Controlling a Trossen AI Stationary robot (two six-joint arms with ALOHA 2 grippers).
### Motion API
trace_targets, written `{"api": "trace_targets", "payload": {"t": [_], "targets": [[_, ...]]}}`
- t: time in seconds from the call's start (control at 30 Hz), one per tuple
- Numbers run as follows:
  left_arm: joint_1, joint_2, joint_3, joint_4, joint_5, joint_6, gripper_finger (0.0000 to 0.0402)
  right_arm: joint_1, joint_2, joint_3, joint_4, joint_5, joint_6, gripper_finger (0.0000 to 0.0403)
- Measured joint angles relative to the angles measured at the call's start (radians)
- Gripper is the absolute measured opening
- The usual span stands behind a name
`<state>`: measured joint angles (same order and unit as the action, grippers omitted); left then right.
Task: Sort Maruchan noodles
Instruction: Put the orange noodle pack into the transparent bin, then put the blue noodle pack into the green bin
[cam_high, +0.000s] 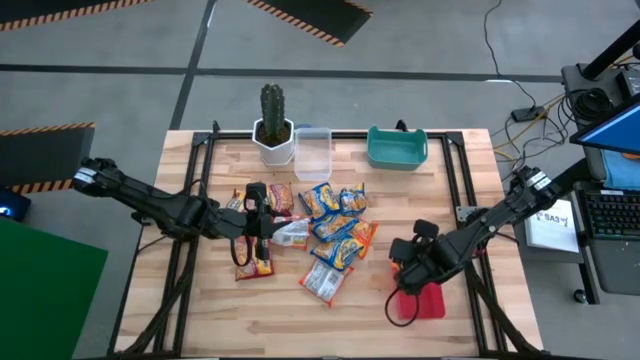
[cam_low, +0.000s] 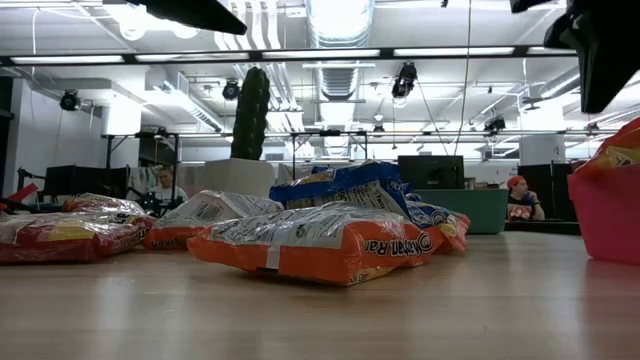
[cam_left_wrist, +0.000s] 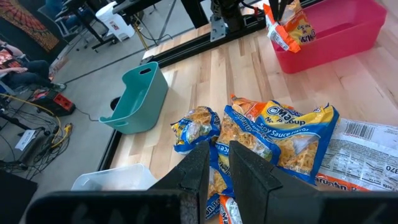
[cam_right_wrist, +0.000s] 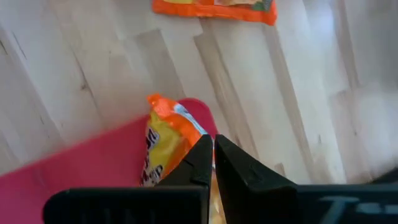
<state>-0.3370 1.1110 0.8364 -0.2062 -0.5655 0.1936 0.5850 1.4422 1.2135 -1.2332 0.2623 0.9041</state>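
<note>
The Maruchan noodles lie in a loose pile (cam_high: 335, 235) mid-table: orange, blue-and-yellow, red and silvery packets, resting flat on the wood or on one another. My left gripper (cam_left_wrist: 219, 155) hovers over the pile's left part (cam_high: 262, 222). It is open by a narrow gap with nothing between its fingers. My right gripper (cam_high: 405, 268) is shut on nothing above an orange noodle packet (cam_right_wrist: 165, 137) in the red tray (cam_high: 432, 303) at the near right. In the low view only the packet's top (cam_low: 618, 148) shows over the tray's wall (cam_low: 605, 215). My right gripper has nothing between its two fingers, which come steeply from above. The packet stands nearly on end (cam_left_wrist: 287, 28), tilted, its lower end down inside the tray. The tray wall hides whether it touches the floor.
At the far edge stand a potted cactus (cam_high: 272, 125), a clear plastic container (cam_high: 312, 152) and a teal bin (cam_high: 397, 147). Another orange packet (cam_right_wrist: 214, 7) lies on the wood beyond the tray. Bare wood stretches along the near edge. Cables and a person show past the table.
</note>
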Motion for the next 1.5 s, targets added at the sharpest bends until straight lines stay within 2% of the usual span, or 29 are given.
{"api": "trace_targets", "payload": {"t": [0.27, 0.53, 0.8, 1.0, 1.1, 1.23, 1.5], "targets": [[0.000, 0.000, 0.000, 0.000, 0.000, 0.000, 0.0045, 0.002, 0.000, -0.121, 0.206, -0.061, -0.076, 0.0009], [0.000, 0.000, 0.000, 0.000, 0.000, 0.000, 0.0045, 0.000, 0.000, -0.216, 0.334, -0.063, -0.088, 0.0009], [0.000, 0.000, 0.000, 0.000, 0.000, 0.000, 0.0045, 0.000, 0.000, -0.242, 0.355, -0.060, -0.104, 0.0009], [0.000, 0.000, 0.000, 0.000, 0.000, -0.011, 0.0045, -0.001, -0.008, -0.160, 0.284, -0.049, -0.142, 0.0009], [0.000, 0.000, 0.000, 0.000, 0.000, -0.019, 0.0045, -0.001, -0.008, -0.105, 0.260, 0.000, -0.175, 0.0009], [0.000, 0.000, 0.000, 0.002, 0.000, -0.035, 0.0045, -0.001, -0.010, -0.065, 0.300, 0.130, -0.286, 0.0009], [0.000, 0.000, 0.000, 0.004, 0.007, -0.116, 0.0045, -0.023, -0.045, -0.139, 0.516, 0.381, -0.508, 0.0009]]}}
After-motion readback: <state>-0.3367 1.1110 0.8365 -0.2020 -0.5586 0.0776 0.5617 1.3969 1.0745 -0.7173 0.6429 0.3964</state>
